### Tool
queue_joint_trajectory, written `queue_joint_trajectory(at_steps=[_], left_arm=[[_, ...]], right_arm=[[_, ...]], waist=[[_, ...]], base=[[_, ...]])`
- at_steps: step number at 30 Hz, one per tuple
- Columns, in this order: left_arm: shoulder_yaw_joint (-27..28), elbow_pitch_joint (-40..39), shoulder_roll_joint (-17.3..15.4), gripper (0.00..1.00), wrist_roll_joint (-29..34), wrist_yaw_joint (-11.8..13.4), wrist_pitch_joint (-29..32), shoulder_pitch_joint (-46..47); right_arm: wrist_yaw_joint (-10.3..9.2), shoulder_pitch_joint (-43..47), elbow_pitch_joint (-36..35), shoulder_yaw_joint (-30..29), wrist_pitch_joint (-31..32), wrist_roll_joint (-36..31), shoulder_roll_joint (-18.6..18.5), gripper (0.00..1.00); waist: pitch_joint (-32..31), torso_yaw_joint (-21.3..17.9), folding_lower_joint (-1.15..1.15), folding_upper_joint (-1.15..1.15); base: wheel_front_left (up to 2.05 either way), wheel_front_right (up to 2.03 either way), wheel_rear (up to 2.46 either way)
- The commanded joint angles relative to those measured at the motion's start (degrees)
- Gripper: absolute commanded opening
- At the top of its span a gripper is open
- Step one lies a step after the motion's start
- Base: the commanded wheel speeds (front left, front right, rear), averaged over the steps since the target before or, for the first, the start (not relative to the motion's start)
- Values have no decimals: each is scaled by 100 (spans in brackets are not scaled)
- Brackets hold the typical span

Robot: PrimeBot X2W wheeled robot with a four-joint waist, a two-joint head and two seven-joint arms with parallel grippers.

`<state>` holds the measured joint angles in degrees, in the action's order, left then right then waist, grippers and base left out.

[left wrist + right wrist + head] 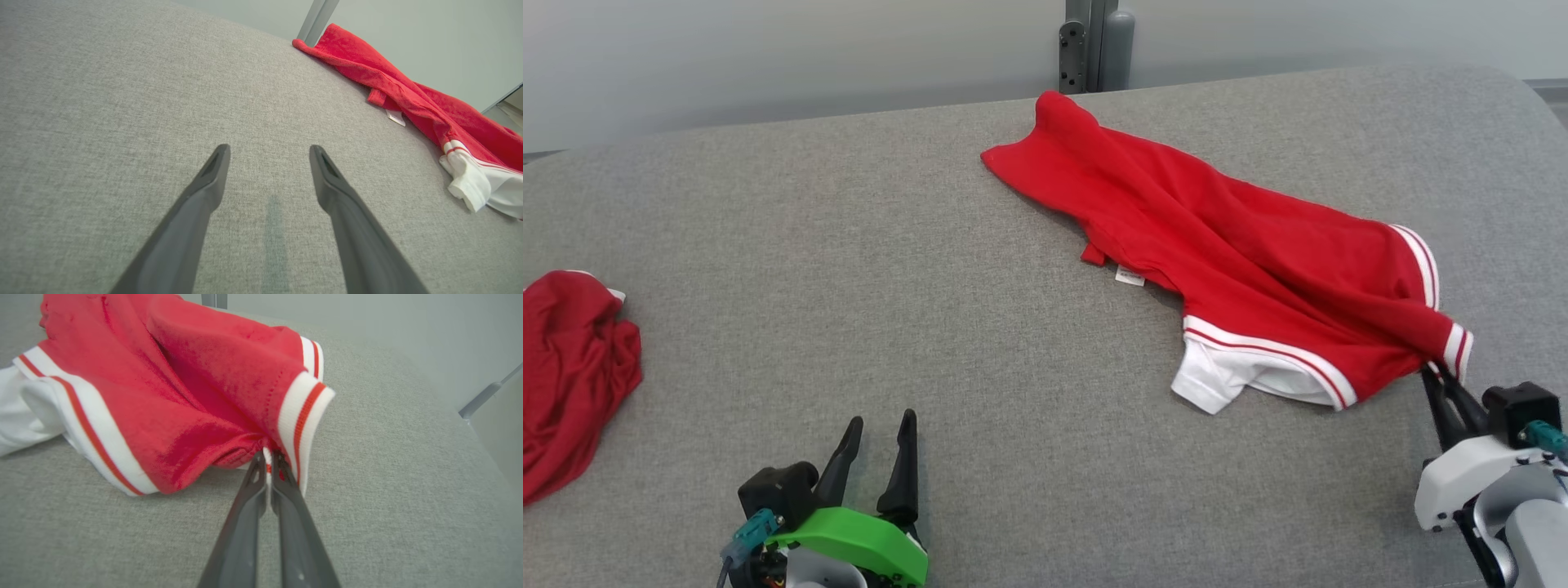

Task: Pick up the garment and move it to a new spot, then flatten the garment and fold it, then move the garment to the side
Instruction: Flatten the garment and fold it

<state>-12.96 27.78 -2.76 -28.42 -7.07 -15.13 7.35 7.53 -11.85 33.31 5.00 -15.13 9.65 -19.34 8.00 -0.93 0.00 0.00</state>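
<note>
The garment (1225,245) is a red shirt with white, red-striped sleeve bands and a white collar, lying rumpled and stretched diagonally across the right half of the grey table. My right gripper (1437,371) is shut on a striped sleeve cuff at the garment's near right end; in the right wrist view the closed fingertips (267,457) pinch the cuff's edge on the garment (196,384). My left gripper (880,425) stands open and empty over bare fabric at the lower left, well apart from the garment (408,98).
A second red cloth (568,367) lies bunched at the table's left edge. A grey post (1094,45) rises behind the far edge of the table (849,245). The table's rounded right edge is close to my right arm.
</note>
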Motion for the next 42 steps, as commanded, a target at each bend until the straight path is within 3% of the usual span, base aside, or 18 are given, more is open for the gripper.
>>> queue_joint_trajectory(at_steps=[1, 2, 3, 7, 11, 18, 26, 28, 29, 35, 42], left_arm=[[33, -6, -26, 100, 45, -25, -2, -57], [35, -5, -26, 100, 47, -26, -3, -53], [36, -3, -25, 100, 50, -27, -2, -45], [0, 4, -25, 100, 39, -30, -2, -7], [-41, -5, -25, 100, -14, -34, -2, 57], [-72, -5, -25, 100, -87, -32, -2, 108], [-13, 11, -24, 100, -103, -35, -2, 99], [-17, 23, -24, 100, -98, -35, -2, 130], [-20, 24, -24, 100, -97, -36, -2, 138], [54, 35, -24, 100, -93, -30, -2, 76], [83, 24, -23, 100, -75, -31, -2, -107]], right_arm=[[-8, -59, -107, -166, -3, -91, 69, 48], [-7, -95, -219, -245, -3, -153, 144, 95], [-5, -127, -367, -282, -3, -229, 221, 100], [-6, -191, -997, -62, -3, -361, 479, 100], [-6, -166, -1416, 682, -3, -241, 690, 100], [-7, -188, -950, 1873, -3, 123, 646, 100], [-7, -426, -231, 1885, -3, -130, 781, 100], [-7, -525, -54, 1856, -3, -171, 845, 49], [-7, -583, -21, 1802, -3, -184, 876, 0], [-7, -709, -274, 1211, -3, -298, 835, 0], [-7, -589, -1109, 183, -3, -336, 636, 0]], waist=[[19, 6, 0, 0], [31, 9, 0, 0], [48, 16, 0, 0], [86, 57, 0, 0], [130, 124, 0, 0], [191, 286, 0, 0], [241, 326, 0, 0], [250, 331, 0, 0], [249, 337, 0, 0], [136, 277, 0, 0], [-97, 68, 0, 0]], base=[[0, 0, 0], [0, 0, 0], [0, 0, 0], [0, 0, 0], [0, 0, 0], [0, 0, 0], [0, 0, 0], [0, 0, 0], [0, 0, 0], [0, 0, 0], [0, 0, 0]])
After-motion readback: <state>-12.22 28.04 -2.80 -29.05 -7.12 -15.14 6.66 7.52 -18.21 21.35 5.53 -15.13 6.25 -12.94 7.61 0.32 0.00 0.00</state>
